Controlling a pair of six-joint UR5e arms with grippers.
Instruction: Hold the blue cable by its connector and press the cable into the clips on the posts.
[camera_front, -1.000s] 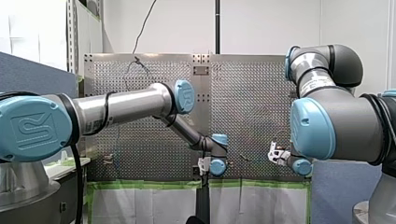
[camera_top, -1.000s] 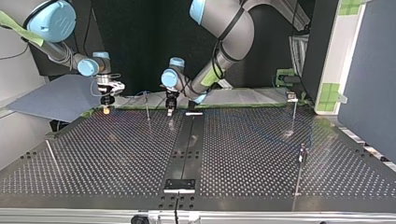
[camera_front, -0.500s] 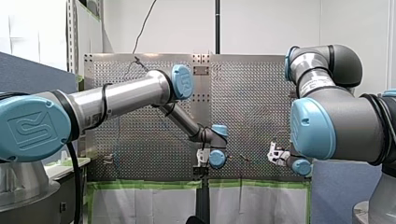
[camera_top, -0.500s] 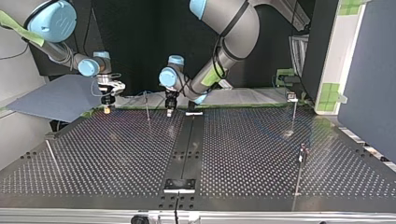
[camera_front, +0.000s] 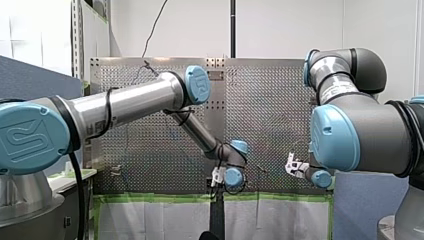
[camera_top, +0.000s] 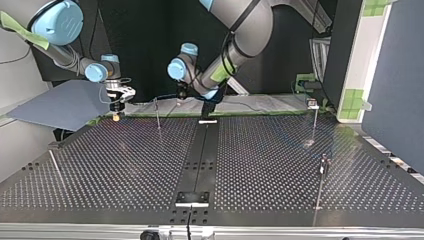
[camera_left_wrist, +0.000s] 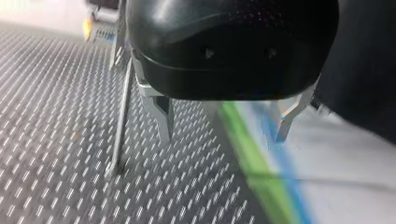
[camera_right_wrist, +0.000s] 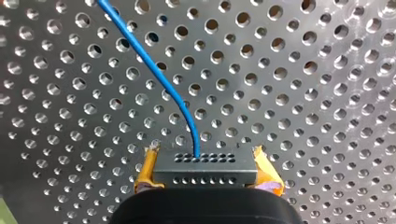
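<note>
The right pincer (camera_right_wrist: 201, 161) is closed part-way onto a black rectangular connector with rows of small holes (camera_right_wrist: 205, 171). Its yellow pads (camera_right_wrist: 146, 170) press on the connector's two short ends. A thin blue cable (camera_right_wrist: 154, 74) leaves the connector's front face and curves away, ahead of the pincer, over the dark perforated metal table (camera_top: 125, 165).

The left pincer (camera_left_wrist: 223, 126) is spread wide with the blue cable running between its metal fingers (camera_left_wrist: 163, 116). One finger hangs just beside a thin upright metal post (camera_left_wrist: 122, 107), apart from it. The other finger hangs on the far side of the green tape strip (camera_left_wrist: 243, 158) from the post.

In the top view this post stands between the two pincers, close to the table's taped far edge. The right pincer is near it on one side, low over the table. The left pincer is near it on the other side, raised above the tape. At that size the view does not show whether the cable reaches the post.

From the post towards the camera the perforated surface spreads wide. Two more upright posts (camera_top: 316, 120) (camera_top: 322, 175) stand well apart from it, past the left arm's side.
</note>
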